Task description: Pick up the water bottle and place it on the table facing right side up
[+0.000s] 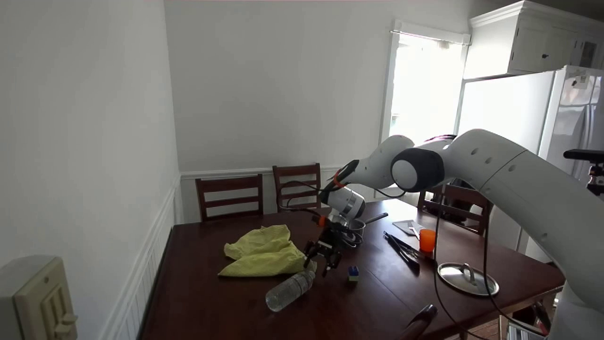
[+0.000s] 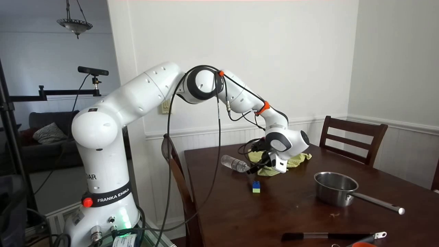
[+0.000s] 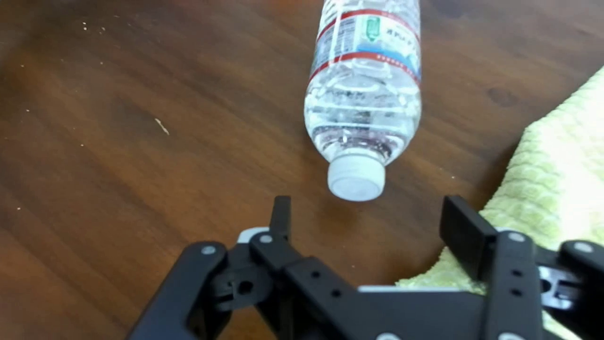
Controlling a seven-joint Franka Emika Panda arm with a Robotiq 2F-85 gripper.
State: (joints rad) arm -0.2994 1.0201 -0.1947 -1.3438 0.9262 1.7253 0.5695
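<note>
While jaws gape, water bottle [image 3: 363, 101] lying beyond, cap [image 3: 356, 177] nearest

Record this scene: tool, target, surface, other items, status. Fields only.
tool: open, holding nothing
target: water bottle, clear, white-capped, lying on its side, capped end toward the tool
surface: dark brown table
cloth: yellow cloth, crumpled, apart from the bottle in the wrist view
other items: saucepan, blue-and-green block, orange cup, round lid
status: bottle not yet grasped or upright
</note>
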